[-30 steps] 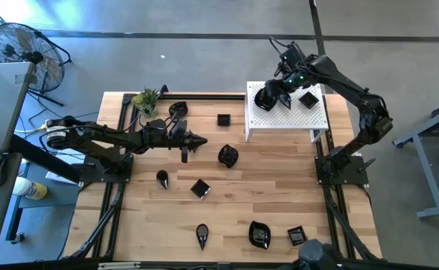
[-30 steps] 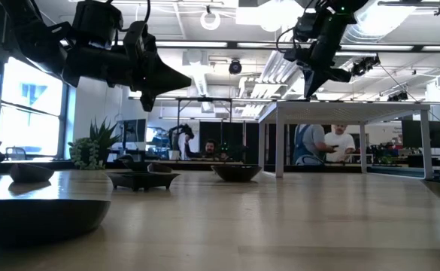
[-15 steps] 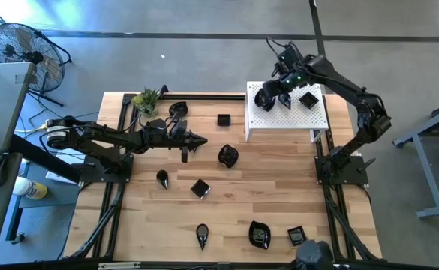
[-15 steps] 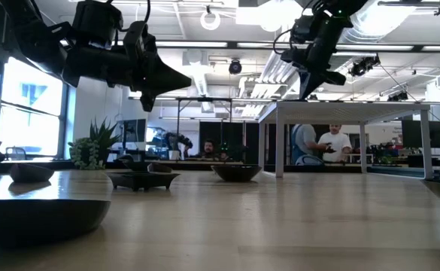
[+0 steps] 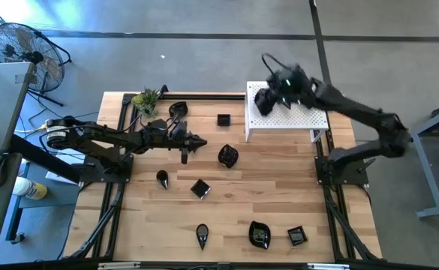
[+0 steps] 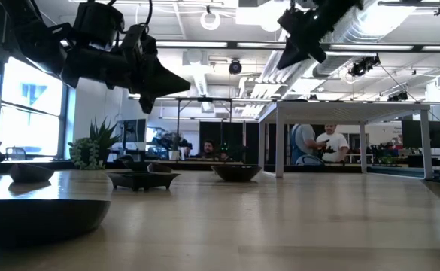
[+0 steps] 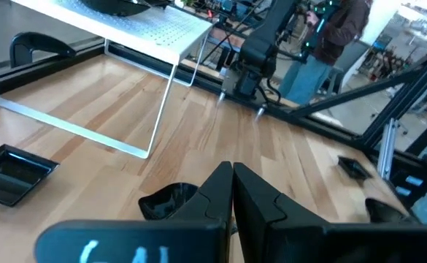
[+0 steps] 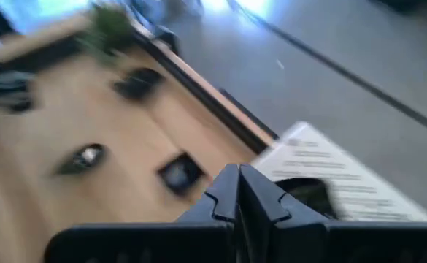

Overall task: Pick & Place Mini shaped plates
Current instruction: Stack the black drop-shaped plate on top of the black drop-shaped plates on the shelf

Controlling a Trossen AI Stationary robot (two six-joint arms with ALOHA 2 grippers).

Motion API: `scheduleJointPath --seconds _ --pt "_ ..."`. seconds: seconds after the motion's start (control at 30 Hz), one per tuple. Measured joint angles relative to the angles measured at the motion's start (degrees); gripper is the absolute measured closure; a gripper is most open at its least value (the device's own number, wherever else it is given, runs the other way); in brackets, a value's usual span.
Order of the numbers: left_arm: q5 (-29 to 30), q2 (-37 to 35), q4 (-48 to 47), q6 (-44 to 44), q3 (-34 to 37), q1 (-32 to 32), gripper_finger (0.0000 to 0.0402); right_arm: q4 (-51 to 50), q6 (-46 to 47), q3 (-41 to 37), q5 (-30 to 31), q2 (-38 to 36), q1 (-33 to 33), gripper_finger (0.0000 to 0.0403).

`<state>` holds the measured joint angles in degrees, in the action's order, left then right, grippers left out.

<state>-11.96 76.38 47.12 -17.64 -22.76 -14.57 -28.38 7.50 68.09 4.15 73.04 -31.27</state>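
Several glossy black mini plates lie flat on the wooden table, among them a square one point(image 5: 223, 119), a wavy one point(image 5: 228, 155) and a teardrop point(image 5: 162, 178). More plates sit on the white perforated platform point(image 5: 303, 118). My left gripper point(image 5: 202, 142) hovers shut and empty above the table's middle left, near the wavy plate point(image 7: 166, 203). Shut and empty too, my right gripper point(image 5: 274, 88) hangs above the platform's far left part, slanting down toward the plate there point(image 8: 308, 193).
A small green plant point(image 5: 147, 99) stands at the table's far left corner. More plates lie along the near edge point(image 5: 259, 235). Under the platform, between its thin legs point(image 7: 162, 102), the table shows bare. People stand in the room beyond point(image 6: 332, 143).
My right gripper has risen from just above the platform and tipped from pointing down to a shallow slant, rolling as it went; the arm has swung, most of it in the last half second. It has stayed shut. The plates have not moved.
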Motion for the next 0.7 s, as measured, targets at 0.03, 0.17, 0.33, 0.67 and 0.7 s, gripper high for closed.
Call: scheduleJointPath --seconds 0.03,0.17,0.33,0.67,0.7 --pt "-0.04 0.00 -0.41 0.59 0.00 -0.02 0.0393 3.17 0.66 -3.60 0.10 -2.47 1.91 0.0403" --pt "0.74 0.00 -2.71 1.62 0.00 -0.02 0.0393 13.80 1.22 -15.65 4.56 -11.51 11.11 0.0403" --pt "9.08 0.00 -6.34 0.90 0.00 -0.04 0.0392 22.09 1.03 -24.36 11.89 -19.72 20.62 0.0403" --pt "26.04 -1.36 -28.81 -2.11 -6.85 -0.06 0.0384 24.70 1.01 -29.78 17.59 -25.99 29.66 0.0403" --pt "26.03 -1.36 -32.35 -3.09 -8.56 -0.07 0.0376 24.82 1.01 -29.77 17.60 -25.83 30.11 0.0403"
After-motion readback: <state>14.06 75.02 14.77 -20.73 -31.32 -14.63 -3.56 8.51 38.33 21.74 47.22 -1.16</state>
